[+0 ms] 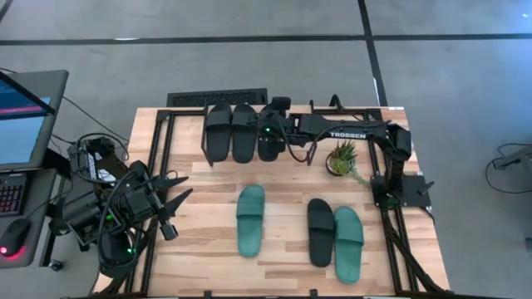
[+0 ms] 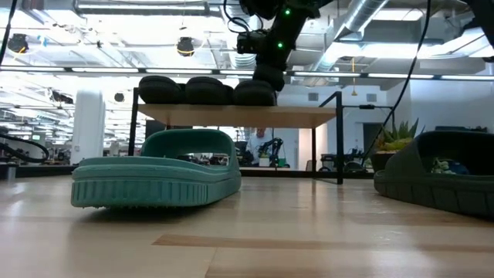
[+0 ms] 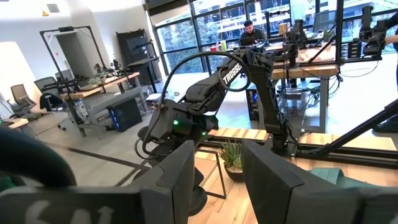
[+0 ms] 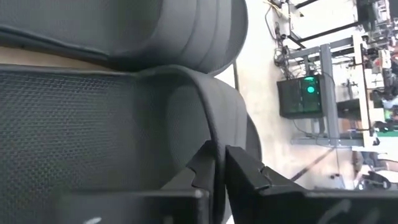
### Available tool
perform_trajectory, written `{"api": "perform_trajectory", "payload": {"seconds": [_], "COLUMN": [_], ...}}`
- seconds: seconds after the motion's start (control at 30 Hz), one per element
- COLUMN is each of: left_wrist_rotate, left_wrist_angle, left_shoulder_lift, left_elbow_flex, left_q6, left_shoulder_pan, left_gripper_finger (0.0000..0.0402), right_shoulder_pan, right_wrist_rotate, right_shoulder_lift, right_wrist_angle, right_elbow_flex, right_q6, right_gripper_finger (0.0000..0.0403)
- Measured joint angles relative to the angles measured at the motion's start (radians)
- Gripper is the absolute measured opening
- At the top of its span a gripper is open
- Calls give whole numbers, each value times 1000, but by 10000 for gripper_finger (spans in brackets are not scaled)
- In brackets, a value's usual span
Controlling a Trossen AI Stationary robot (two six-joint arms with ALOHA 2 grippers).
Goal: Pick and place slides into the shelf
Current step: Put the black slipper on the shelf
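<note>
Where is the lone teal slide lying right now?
In the high view the lone teal slide lies on the tabletop left of centre, apart from the black-and-teal pair to its right and in front of the shelf.

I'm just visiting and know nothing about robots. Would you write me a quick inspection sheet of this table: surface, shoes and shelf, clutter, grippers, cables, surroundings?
Surface: light wooden table, bare between items.
Job's things: three black slides side by side on the shelf; on the table one green slide alone, and a black slide beside a second green slide.
Clutter: small potted plant near the shelf.
Grippers: right gripper at the strap of the third black slide on the shelf, fingers nearly together; left gripper open, waiting at the table's left edge.
Cables: bundle beside the left arm.
Surroundings: monitor at left; desks and a seated person beyond.
</note>
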Motion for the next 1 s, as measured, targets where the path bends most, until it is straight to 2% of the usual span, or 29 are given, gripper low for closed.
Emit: {"api": "perform_trajectory", "payload": {"seconds": [0.37,1.0], "left_wrist_rotate": [4,6], "left_wrist_angle": [0,0], "left_shoulder_lift": [0,0], "left_elbow_flex": [0,-1], "left_q6": [-11,-15], "left_shoulder_pan": [0,0], "left_gripper_finger": [122,122], "right_shoulder_pan": [1,25], "right_wrist_rotate": [-35,-45], "right_shoulder_lift": [0,-22], "right_wrist_angle": [-16,-40], "right_elbow_flex": [0,0], "right_q6": [1,8], "right_gripper_finger": [81,140]}}
